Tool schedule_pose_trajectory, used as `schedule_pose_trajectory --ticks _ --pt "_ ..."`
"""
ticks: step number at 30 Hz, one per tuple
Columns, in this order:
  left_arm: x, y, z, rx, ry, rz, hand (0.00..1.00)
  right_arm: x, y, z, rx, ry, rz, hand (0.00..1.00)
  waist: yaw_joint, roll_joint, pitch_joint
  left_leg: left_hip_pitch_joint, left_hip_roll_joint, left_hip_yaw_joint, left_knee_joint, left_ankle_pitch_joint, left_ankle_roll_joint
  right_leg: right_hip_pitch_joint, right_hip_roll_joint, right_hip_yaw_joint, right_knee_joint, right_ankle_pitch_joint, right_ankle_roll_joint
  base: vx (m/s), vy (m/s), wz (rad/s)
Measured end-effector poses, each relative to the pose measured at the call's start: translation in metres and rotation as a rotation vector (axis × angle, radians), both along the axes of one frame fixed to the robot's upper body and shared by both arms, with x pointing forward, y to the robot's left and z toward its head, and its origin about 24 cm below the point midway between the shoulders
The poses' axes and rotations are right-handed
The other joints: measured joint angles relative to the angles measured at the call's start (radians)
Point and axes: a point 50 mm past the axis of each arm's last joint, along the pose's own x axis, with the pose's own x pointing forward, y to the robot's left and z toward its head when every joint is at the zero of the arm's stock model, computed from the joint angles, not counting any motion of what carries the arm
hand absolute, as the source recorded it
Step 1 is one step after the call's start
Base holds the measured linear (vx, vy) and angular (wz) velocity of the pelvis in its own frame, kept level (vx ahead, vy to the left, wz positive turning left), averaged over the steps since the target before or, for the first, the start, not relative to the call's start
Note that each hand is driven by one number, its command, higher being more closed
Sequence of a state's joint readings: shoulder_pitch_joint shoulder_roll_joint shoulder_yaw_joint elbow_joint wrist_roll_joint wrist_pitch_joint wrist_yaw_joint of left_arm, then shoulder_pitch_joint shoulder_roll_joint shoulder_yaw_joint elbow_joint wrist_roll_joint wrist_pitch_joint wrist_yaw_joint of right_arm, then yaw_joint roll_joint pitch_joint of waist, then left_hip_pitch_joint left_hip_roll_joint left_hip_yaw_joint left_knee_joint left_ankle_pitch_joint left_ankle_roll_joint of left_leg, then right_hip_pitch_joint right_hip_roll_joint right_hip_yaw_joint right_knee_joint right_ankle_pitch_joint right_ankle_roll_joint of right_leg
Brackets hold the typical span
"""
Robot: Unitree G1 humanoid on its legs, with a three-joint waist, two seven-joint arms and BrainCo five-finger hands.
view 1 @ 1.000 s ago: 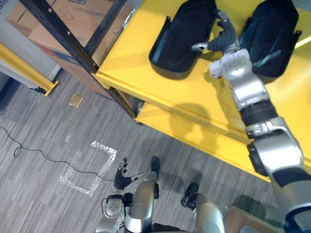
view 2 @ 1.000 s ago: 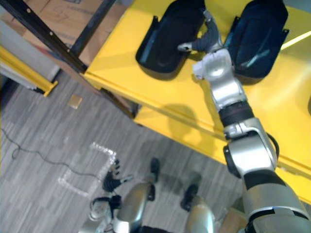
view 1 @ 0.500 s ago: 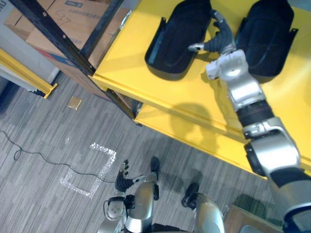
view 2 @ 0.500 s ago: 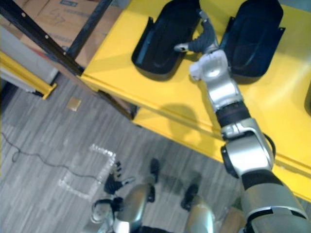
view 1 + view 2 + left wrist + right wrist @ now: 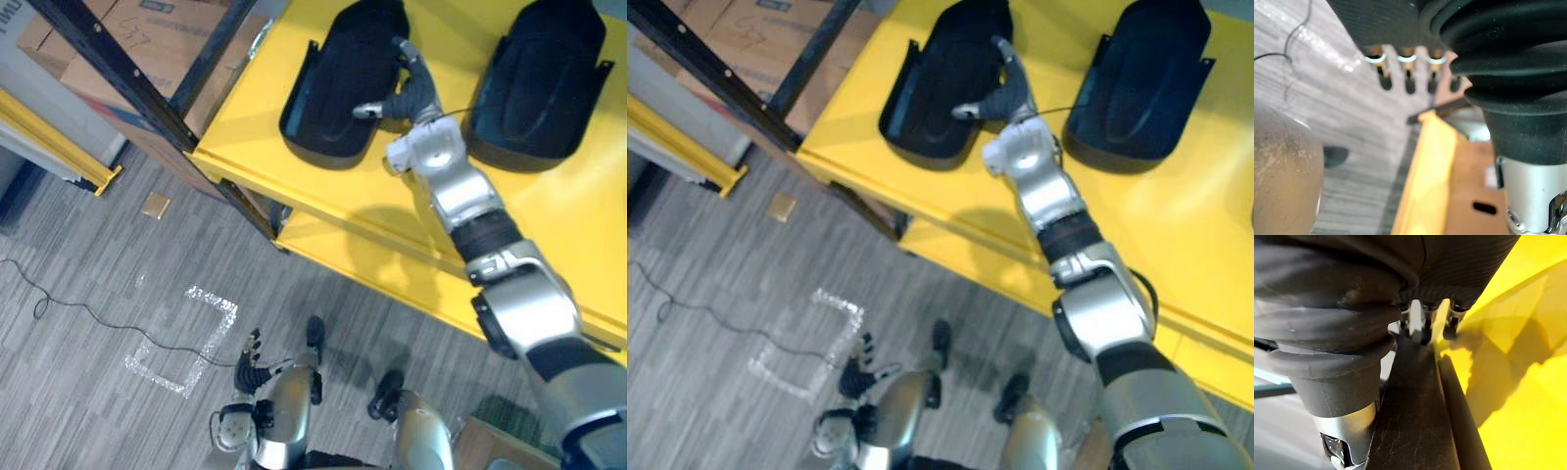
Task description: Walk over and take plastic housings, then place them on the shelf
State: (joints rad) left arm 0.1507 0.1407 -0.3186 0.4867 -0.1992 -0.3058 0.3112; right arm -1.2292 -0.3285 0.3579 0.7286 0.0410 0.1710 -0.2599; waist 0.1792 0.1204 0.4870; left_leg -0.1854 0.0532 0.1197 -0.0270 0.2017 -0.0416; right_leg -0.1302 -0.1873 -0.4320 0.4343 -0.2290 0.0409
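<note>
The right hand (image 5: 409, 96) has been carried leftwards out of the gap between the two housings and is now laid against the right rim of the left housing (image 5: 333, 93), which appears to have been nudged a little further from the right housing (image 5: 544, 83). Its fingers (image 5: 1415, 320) are stretched along the dark rim with the thumb spread wide, so nothing is clamped. The move is judged to be a last straightening of a housing already set down, and the placing looks all but done. The left hand (image 5: 249, 364) is hung low at the robot's side, fingers loose and apart, with nothing held. Beneath it, grey carpet (image 5: 78, 392) is marked with a taped square (image 5: 181, 338). Both housings are laid, hollow side up as far as can be told, on the yellow shelf (image 5: 255, 122) near its front edge, and a lower tier (image 5: 372, 264) is seen below. Further off, cardboard boxes (image 5: 157, 24) are stacked behind a black rack post (image 5: 122, 83), and a yellow rail (image 5: 54, 142) is set along the floor.
</note>
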Motion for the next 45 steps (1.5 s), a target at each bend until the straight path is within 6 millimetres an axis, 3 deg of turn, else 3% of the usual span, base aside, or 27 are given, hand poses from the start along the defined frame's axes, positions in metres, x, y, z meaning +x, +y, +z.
schedule_pose_trajectory --ticks 11,18,21,24,27,30,32,37,45 --pt "-0.002 -0.001 -0.001 0.001 0.006 -0.004 0.00 -0.001 0.010 -0.006 0.018 -0.069 -0.090 0.00 0.009 0.000 0.000 -0.006 0.002 -0.006 0.000 0.000 0.000 0.013 0.009 -0.010 -0.029 0.009 0.008 0.03 0.025 0.03" --pt "-0.003 -0.001 -0.001 0.003 -0.008 0.002 0.00 -0.014 -0.007 0.022 0.158 -0.370 -0.261 0.00 0.015 0.000 0.000 0.008 0.005 -0.004 -0.003 0.000 0.000 0.031 0.017 -0.009 -0.042 0.012 0.008 0.03 0.000 -0.01" --pt "-0.003 -0.001 -0.001 0.004 -0.009 0.003 0.00 -0.031 -0.002 0.049 0.191 -0.551 -0.247 0.00 0.006 0.000 0.000 0.012 0.007 -0.004 -0.003 0.000 0.000 0.035 0.019 -0.008 -0.045 0.013 0.008 0.00 0.000 0.00" --pt "-0.003 -0.001 -0.001 0.005 -0.008 -0.002 0.00 -0.048 0.011 0.068 0.213 -0.658 -0.121 0.00 -0.003 -0.001 0.000 0.032 0.013 -0.001 -0.011 0.000 0.000 0.058 0.030 -0.005 -0.065 0.022 0.007 0.03 0.008 -0.08" --pt "-0.004 0.001 -0.001 0.010 -0.006 -0.023 0.00 -0.069 0.034 0.080 0.182 -0.709 0.119 0.00 -0.012 -0.011 -0.006 0.046 0.015 0.004 -0.021 -0.001 -0.001 0.067 0.033 -0.001 -0.073 0.024 0.006 0.02 0.009 -0.08" --pt "-0.006 0.004 -0.003 0.016 0.004 -0.031 0.00 -0.090 0.066 0.064 0.108 -0.629 0.436 0.00 -0.031 -0.035 -0.019 0.056 0.016 0.009 -0.031 0.000 -0.001 0.075 0.036 0.003 -0.086 0.030 0.009 0.05 0.018 -0.05" --pt "-0.006 0.005 -0.004 0.016 0.009 -0.039 0.00 -0.097 0.084 0.036 0.055 -0.477 0.631 0.00 -0.031 -0.048 -0.026 0.078 0.015 0.028 -0.035 -0.006 0.000 0.096 0.039 0.014 -0.107 0.040 0.015 0.05 0.023 -0.15" --pt "-0.005 0.015 -0.003 0.022 0.010 -0.006 0.00 -0.112 0.103 0.003 -0.008 -0.227 0.920 0.00 -0.036 -0.066 -0.036 0.078 0.010 0.035 -0.032 -0.022 0.011 0.112 0.042 0.022 -0.147 0.070 0.030 0.03 0.039 -0.06" --pt "-0.006 0.034 -0.003 0.061 0.024 0.054 0.00 -0.133 0.112 0.002 -0.048 -0.156 1.178 0.00 -0.030 -0.069 -0.034 0.055 -0.005 0.038 -0.025 -0.035 0.027 0.109 0.035 0.019 -0.182 0.096 0.042 0.01 0.039 0.03"
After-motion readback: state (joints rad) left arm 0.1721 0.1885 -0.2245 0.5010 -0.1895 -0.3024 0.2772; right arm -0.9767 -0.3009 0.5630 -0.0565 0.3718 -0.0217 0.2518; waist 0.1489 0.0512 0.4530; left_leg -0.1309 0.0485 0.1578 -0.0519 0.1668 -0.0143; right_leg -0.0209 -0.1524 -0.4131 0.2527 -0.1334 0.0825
